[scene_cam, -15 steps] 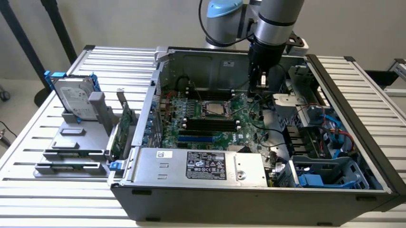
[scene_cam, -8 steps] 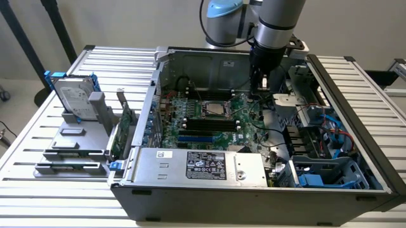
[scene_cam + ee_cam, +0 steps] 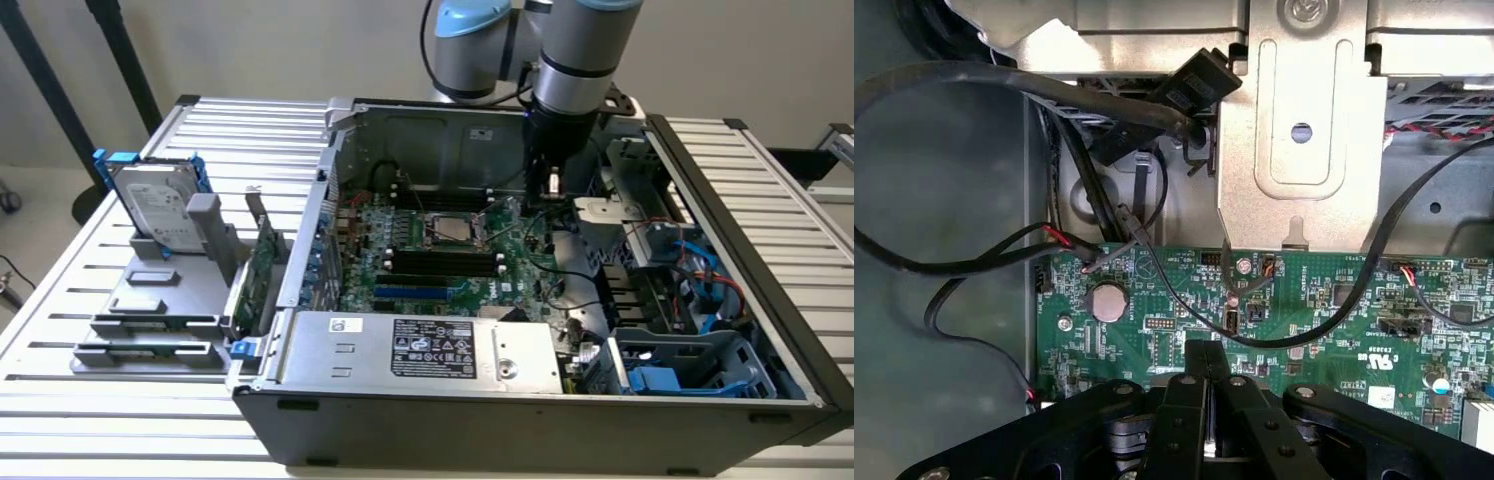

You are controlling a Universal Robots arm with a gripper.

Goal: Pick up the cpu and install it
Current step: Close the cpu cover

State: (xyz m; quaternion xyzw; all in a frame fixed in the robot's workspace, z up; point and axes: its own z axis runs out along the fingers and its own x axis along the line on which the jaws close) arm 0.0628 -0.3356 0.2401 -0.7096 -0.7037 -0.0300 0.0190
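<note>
One hazard: the claw, clenched on nothing visible, hangs low over the board at 2 o'clock from the cpu seated mid-board, and could snag loose cables.

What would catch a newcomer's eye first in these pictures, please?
The open computer case in the middle, its green motherboard bared. The robot arm reaches down into it at the far side, hand shut. At the exterior view's left, a hard drive stands in blue brackets.
</note>
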